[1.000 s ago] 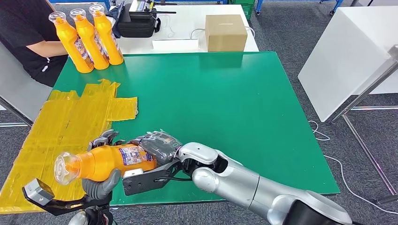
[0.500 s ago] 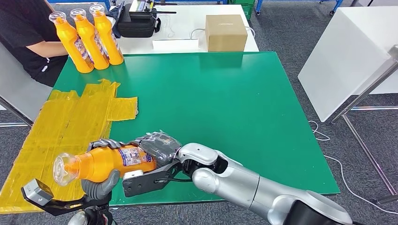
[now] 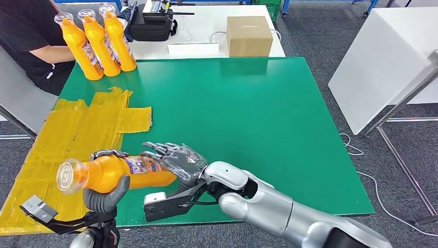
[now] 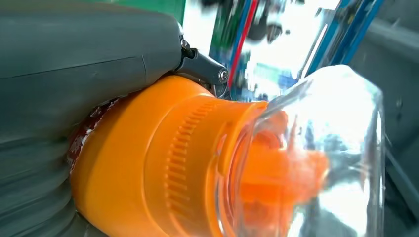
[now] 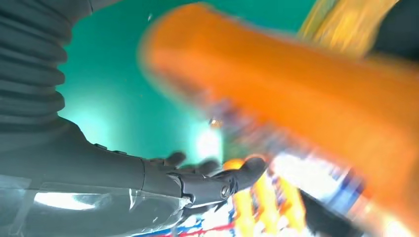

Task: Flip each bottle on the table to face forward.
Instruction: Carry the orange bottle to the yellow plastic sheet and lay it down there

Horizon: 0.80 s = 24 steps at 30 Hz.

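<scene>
My left hand [image 3: 105,195] wraps neck end of orange bottle [image 3: 116,173], thumb under, fingers over shoulder. My right hand [image 3: 178,159] spread, holding nothing, beside bottle base. Bottle lies sideways above near table edge, clear cap [image 3: 67,176] pointing left over yellow tape patch [image 3: 72,139]. Judge it rigid plastic, smooth, likely slippery; full, so fairly heavy. Best hold: mid-body at label [image 3: 138,165]. Three bottles [image 3: 98,41] stand upright at far left corner.

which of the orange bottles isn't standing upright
The bottle held sideways in the left hand at the near table edge; the three bottles at the far corner stand upright.
</scene>
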Tool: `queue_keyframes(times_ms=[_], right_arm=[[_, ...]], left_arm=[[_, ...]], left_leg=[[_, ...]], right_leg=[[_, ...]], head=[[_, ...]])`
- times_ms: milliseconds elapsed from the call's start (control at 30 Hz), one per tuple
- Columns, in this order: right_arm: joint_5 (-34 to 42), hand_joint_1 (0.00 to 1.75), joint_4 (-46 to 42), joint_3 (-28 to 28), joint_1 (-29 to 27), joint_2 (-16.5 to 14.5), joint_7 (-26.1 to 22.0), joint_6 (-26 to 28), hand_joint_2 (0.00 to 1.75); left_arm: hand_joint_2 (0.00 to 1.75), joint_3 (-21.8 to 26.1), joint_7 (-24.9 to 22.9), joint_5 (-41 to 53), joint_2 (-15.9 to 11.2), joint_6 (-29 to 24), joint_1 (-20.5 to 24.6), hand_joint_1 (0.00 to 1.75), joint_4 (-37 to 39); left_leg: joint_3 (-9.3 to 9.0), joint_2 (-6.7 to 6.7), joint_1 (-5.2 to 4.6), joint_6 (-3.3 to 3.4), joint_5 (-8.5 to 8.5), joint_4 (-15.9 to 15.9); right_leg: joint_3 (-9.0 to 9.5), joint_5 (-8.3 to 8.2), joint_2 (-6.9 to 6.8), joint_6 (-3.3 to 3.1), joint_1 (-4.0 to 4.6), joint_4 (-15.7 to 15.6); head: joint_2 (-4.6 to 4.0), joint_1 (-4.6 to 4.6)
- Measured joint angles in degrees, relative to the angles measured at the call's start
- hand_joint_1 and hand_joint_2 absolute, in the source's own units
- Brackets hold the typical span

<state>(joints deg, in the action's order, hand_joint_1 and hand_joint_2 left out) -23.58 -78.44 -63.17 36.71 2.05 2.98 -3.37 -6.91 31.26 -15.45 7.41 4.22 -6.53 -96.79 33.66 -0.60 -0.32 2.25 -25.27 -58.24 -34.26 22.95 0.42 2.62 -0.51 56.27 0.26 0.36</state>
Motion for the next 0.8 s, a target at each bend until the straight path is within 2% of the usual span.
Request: queue_keyframes(times_ms=[133, 300, 400, 467, 567, 800], right_arm=[[-1.13, 0.00, -4.73, 5.69, -3.38, 3.77, -0.98, 2.31, 0.00], [-2.37, 0.00, -11.36, 13.98, -8.68, 8.38, -2.46, 3.33, 0.00], [-2.55, 0.00, -13.94, 17.40, -10.54, 10.09, -3.07, 3.41, 0.00], [-2.51, 0.00, -15.25, 19.14, -11.51, 10.89, -3.43, 3.28, 0.00], [-2.28, 0.00, -16.56, 21.00, -12.23, 11.60, -3.61, 2.85, 0.00], [-2.04, 0.00, -18.04, 22.40, -12.80, 12.09, -3.63, 2.03, 0.00]], left_arm=[[1.75, 2.33, 0.98, 10.21, -1.49, -8.47, 0.90, 1.75, -0.81], [1.75, 6.07, 0.13, 34.14, -4.28, -25.91, 2.47, 1.75, -1.13], [1.75, 7.02, -3.08, 48.63, -5.56, -33.64, 2.89, 1.75, -1.00], [1.75, 7.12, -7.27, 59.97, -6.54, -37.62, 2.94, 1.75, -0.45], [1.75, 6.90, -13.42, 72.95, -8.23, -40.22, 3.01, 1.75, 1.52], [1.75, 5.47, -21.04, 85.00, -11.51, -37.84, 3.31, 1.75, 8.58]], left_leg=[[-0.01, 0.01, -0.01, 0.00, 0.00, 0.00], [0.02, 0.02, -0.01, 0.00, 0.00, 0.00], [0.01, 0.04, -0.01, 0.00, 0.00, 0.00], [0.01, 0.03, -0.01, 0.00, 0.00, 0.00], [0.01, 0.07, -0.01, -0.01, -0.01, 0.00], [0.00, 0.08, 0.00, -0.01, -0.01, 0.00]], right_leg=[[0.01, 0.00, 0.00, 0.01, -0.02, -0.01], [0.01, -0.01, -0.02, 0.01, -0.01, 0.00], [0.00, 0.00, -0.02, 0.00, -0.01, 0.00], [0.00, 0.00, -0.01, 0.00, -0.01, 0.00], [-0.01, 0.00, 0.00, 0.00, -0.01, 0.00], [-0.02, 0.00, 0.02, 0.00, 0.00, 0.00]], head=[[0.00, 0.00], [0.00, -0.01], [0.00, -0.01], [0.00, -0.01], [0.00, -0.01], [0.00, -0.02]])
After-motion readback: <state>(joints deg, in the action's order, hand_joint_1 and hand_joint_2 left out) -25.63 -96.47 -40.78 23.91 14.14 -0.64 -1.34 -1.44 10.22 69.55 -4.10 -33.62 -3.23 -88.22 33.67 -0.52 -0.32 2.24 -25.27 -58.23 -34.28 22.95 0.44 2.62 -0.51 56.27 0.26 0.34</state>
